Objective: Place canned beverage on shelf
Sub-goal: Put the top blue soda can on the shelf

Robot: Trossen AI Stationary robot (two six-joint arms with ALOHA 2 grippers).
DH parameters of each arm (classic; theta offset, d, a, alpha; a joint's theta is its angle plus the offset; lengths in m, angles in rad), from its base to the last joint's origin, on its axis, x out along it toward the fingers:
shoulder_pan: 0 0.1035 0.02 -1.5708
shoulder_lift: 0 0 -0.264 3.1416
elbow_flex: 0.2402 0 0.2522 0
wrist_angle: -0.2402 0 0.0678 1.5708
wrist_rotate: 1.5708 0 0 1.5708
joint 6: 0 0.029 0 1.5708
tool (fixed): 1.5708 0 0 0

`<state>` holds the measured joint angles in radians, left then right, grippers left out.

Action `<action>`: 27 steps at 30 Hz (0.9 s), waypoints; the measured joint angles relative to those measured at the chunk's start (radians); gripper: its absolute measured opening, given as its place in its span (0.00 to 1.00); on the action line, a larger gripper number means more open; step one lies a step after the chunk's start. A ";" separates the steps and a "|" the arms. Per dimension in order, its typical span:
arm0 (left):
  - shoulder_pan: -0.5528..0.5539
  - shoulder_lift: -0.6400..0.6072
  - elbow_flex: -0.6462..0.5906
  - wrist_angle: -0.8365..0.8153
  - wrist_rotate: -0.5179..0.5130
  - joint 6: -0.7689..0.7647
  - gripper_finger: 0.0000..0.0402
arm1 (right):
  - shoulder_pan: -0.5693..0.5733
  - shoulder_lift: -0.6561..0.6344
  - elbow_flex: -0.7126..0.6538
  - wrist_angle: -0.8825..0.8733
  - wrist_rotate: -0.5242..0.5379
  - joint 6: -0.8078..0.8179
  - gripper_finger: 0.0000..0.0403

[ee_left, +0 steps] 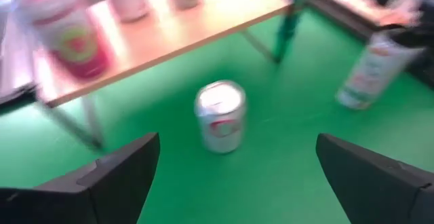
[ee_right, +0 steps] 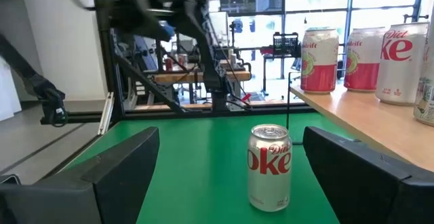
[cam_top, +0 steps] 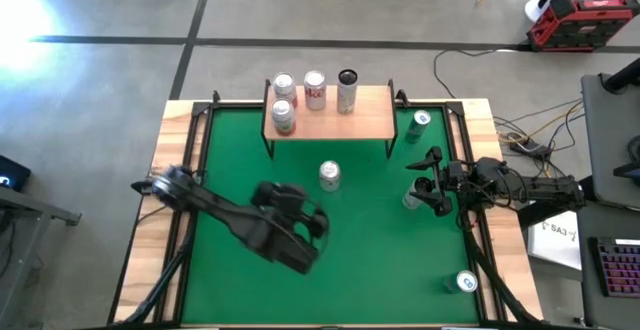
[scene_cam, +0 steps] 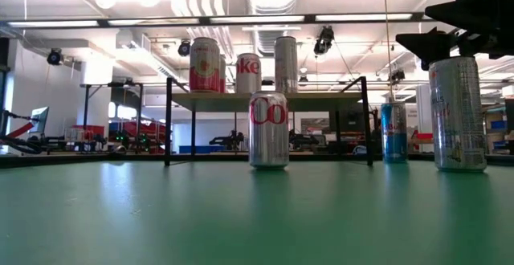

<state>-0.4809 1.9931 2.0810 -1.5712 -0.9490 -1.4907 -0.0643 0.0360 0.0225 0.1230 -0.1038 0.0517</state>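
Bright overhead lights; left wrist view motion-blurred; glare top-left

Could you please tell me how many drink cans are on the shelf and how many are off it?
Metal drink cans on the light-wood shelf: 4
Metal drink cans on the green-topped table: 4
Total: 8

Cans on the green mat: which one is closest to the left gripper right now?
The silver Diet Coke can standing alone mid-mat, just in front of the shelf. The left gripper is open toward it; the others stand along the right edge.
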 joint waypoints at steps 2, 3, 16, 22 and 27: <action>0.006 -0.098 -0.151 0.045 0.032 -0.023 0.95 | 0.000 0.000 0.000 -0.003 0.000 0.000 0.89; 0.006 -0.148 -0.238 0.082 0.038 -0.023 0.95 | 0.000 0.000 0.000 -0.006 0.000 0.000 0.89; 0.058 -0.942 -1.377 1.239 -0.034 0.635 0.95 | 0.000 0.000 0.000 -0.013 0.001 0.000 0.89; 0.171 -1.189 -1.780 1.854 0.104 1.041 0.95 | 0.000 0.000 0.000 -0.015 0.001 0.000 0.89; 0.244 -1.291 -1.977 2.110 0.213 1.090 0.95 | 0.000 0.000 0.000 -0.015 0.001 0.000 0.89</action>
<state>-0.2371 0.7021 0.1036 0.5384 -0.7364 -0.4009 -0.0643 0.0360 0.0227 0.1085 -0.1032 0.0517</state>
